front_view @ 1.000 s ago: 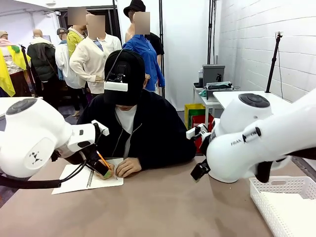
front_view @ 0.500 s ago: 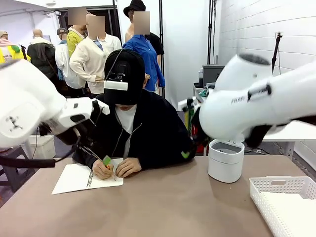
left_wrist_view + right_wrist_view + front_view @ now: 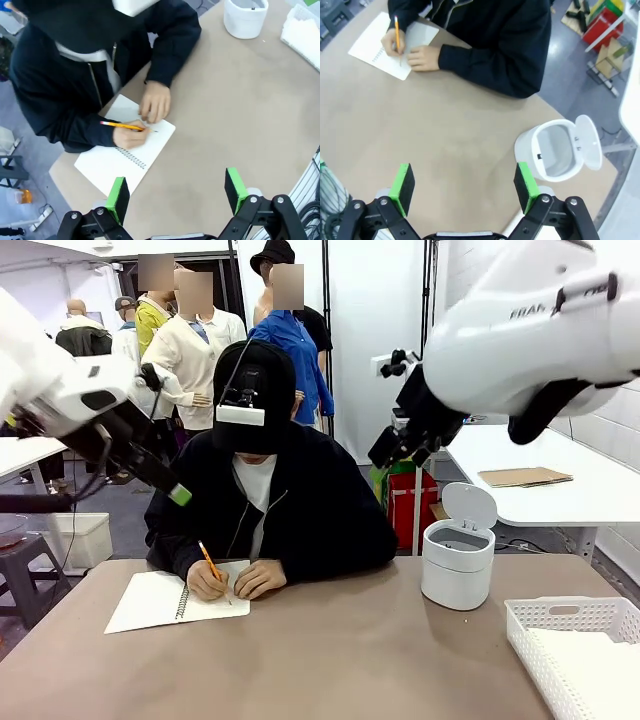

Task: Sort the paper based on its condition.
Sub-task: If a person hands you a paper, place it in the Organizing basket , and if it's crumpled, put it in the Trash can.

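A person at the far side writes with an orange pencil [image 3: 210,563] in an open spiral-bound notebook [image 3: 150,602], also seen from my left wrist [image 3: 117,160] and right wrist [image 3: 372,47]. Something flat and white lies inside the white basket [image 3: 560,608]; I cannot tell whether it is loose paper. My left gripper [image 3: 176,192] is open, high above the table's left part [image 3: 170,485]. My right gripper [image 3: 464,186] is open and empty, high over the table's middle [image 3: 390,452].
A white bin [image 3: 457,575] with its flip lid up stands at the table's far right [image 3: 555,150] [image 3: 245,17]. The basket fills the front right corner [image 3: 302,25]. The person's hands [image 3: 152,102] rest on the notebook. A brown folder [image 3: 525,477] lies on another table behind.
Both arms have risen from low over the table to high above it. The left gripper has lifted up and left, away from the notebook. The bin has come into sight.
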`<control>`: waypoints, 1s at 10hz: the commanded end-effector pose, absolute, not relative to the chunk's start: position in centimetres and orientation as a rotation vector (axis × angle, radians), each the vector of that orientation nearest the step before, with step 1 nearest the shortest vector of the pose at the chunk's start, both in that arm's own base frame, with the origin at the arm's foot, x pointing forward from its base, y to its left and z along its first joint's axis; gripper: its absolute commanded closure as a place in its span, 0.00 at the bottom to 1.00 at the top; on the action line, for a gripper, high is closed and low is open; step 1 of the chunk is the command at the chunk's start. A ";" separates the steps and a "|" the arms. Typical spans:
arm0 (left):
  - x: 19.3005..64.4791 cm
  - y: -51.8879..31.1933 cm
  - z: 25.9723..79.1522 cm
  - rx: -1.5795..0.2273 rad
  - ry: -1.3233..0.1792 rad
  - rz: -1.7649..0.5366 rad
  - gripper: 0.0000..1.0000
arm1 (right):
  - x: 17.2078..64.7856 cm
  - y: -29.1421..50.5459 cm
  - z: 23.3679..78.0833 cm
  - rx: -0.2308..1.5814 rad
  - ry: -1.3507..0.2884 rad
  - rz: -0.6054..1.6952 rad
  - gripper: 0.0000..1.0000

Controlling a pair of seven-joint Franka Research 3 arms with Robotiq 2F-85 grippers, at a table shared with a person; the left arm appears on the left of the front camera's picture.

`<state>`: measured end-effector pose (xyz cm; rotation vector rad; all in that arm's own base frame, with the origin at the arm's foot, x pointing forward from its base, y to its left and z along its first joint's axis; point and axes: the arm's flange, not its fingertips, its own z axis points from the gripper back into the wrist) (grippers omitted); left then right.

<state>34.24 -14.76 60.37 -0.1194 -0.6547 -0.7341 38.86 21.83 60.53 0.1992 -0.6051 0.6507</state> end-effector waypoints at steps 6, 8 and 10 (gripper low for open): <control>32.8 -8.5 64.2 -0.078 -0.773 -0.663 0.00 | 38.6 18.0 62.2 0.197 -0.707 0.646 0.00; 33.3 -8.6 64.6 -0.109 -0.761 -0.678 0.00 | 38.7 18.4 63.2 0.186 -0.681 0.630 0.00; 33.3 -8.6 64.6 -0.109 -0.761 -0.678 0.00 | 38.7 18.4 63.2 0.186 -0.681 0.630 0.00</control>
